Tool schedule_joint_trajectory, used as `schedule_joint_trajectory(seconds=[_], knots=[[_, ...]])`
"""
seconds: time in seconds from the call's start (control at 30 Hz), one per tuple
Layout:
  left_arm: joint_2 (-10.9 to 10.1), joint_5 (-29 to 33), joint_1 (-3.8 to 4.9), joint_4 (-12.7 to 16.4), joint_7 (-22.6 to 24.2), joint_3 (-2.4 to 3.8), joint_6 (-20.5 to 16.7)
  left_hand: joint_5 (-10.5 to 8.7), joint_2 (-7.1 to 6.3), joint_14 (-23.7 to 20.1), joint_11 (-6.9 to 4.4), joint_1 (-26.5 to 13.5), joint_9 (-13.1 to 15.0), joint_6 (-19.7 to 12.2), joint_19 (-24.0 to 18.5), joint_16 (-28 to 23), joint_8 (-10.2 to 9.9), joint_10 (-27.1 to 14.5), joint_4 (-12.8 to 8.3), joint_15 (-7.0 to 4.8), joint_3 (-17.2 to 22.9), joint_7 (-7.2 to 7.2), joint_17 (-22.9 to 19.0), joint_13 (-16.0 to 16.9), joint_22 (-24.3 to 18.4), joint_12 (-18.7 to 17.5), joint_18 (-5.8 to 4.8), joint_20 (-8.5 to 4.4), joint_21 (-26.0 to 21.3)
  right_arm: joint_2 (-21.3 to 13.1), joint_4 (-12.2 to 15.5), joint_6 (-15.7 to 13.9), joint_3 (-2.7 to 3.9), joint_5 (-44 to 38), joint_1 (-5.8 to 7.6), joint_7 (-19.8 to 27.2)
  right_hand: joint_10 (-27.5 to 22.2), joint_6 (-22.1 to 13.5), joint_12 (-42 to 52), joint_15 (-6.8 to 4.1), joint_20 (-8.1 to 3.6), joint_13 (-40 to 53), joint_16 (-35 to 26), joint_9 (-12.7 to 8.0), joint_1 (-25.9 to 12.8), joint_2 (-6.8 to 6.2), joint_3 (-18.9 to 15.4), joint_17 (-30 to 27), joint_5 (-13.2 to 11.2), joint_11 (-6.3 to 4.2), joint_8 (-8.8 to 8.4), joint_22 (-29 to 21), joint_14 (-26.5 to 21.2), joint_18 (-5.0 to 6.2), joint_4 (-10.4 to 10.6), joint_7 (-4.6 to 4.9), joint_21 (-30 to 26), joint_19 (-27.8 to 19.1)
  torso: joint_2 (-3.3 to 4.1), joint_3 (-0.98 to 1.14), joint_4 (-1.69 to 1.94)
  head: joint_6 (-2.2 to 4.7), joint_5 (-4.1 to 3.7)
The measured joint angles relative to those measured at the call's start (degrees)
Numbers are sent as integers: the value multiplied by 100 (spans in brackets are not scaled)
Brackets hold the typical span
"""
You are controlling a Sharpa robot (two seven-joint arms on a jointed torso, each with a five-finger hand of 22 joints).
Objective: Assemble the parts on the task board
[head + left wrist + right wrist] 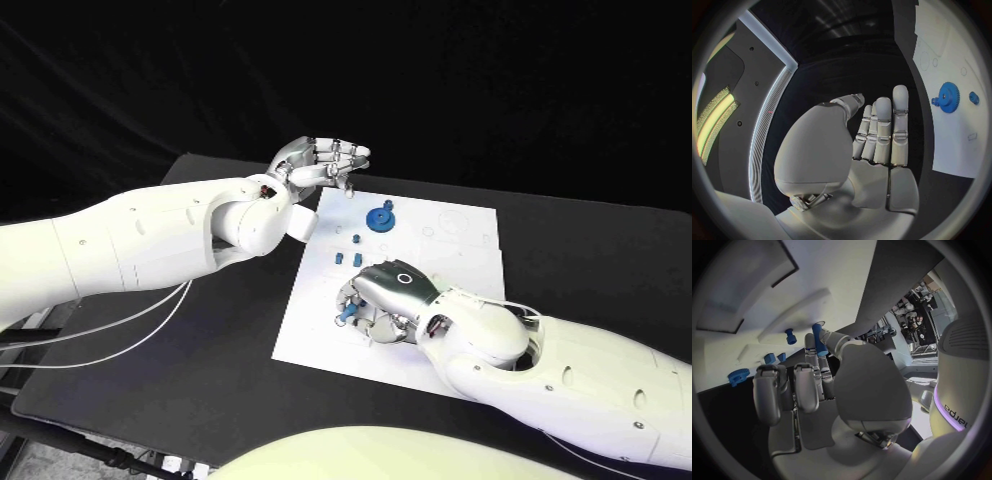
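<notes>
The white task board (433,250) lies in the middle of the black table. A blue gear (381,218) stands near its far edge, with small blue pieces (346,257) just in front of it. My right hand (387,296) hovers low over the board's near half. It pinches a short blue peg (819,338) between thumb and a finger; the peg (346,319) pokes out on the hand's left side. My left hand (317,160) is raised off the board's far left corner, its fingers (882,127) straight and holding nothing. The gear (946,96) also appears in the left wrist view.
Pale outlines of recesses (454,222) mark the board's far right part. White cables (116,335) trail from my left arm across the table's left side. Bare black table (577,250) lies right of the board.
</notes>
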Motion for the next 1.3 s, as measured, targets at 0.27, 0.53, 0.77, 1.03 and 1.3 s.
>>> schedule_joint_trajectory(seconds=[0.27,0.53,0.77,1.03,1.3], knots=[[0,1,0,-1,-6,0,1,0,0,0,0,0,0,0,0,0,0,0,0,0,0,0,0,0,0,0,0,0,0,65,-19,60,-22,-97,-40,-23,-1,-15,0,0,0,-4,0,0,0,0,0,0,11,20,-2,0,0,0,0,-1,0,0,1,-1,5,-18,15],[-4,3,0,-2,-10,0,2,0,0,0,0,0,0,0,0,0,0,0,0,0,0,0,0,-1,0,0,0,0,0,65,-6,63,-20,-134,-50,-48,13,-22,-10,0,0,-7,0,-1,0,-1,-1,11,10,7,-13,4,0,0,0,4,0,0,0,-4,5,-37,30],[-8,4,0,-2,-14,0,3,0,0,0,1,0,0,0,0,0,0,-43,0,0,0,0,-8,6,0,0,0,0,0,72,-9,79,-19,-149,-54,-76,32,-31,-51,0,0,17,0,11,-17,-15,-1,-14,9,8,18,3,0,0,0,12,0,0,-2,-5,2,-45,38],[-9,4,0,2,-19,0,4,0,0,0,1,0,0,0,0,0,0,-43,0,0,0,0,-8,5,1,0,0,0,0,151,-94,175,-33,-164,-60,-147,-166,-489,-164,53,0,18,0,-62,-364,-222,-4,-38,42,80,-238,3,9,1,3,177,-93,0,-3,-8,1,-45,34],[-8,5,1,2,-27,0,5,0,0,0,0,0,0,-21,0,0,0,-42,0,0,0,21,-8,5,1,24,0,0,0,199,-130,202,-36,-181,-59,-216,-165,-647,-183,53,22,50,0,-97,-523,-306,-65,-64,42,80,-333,2,9,1,64,116,-134,21,-3,-7,5,-57,28]])
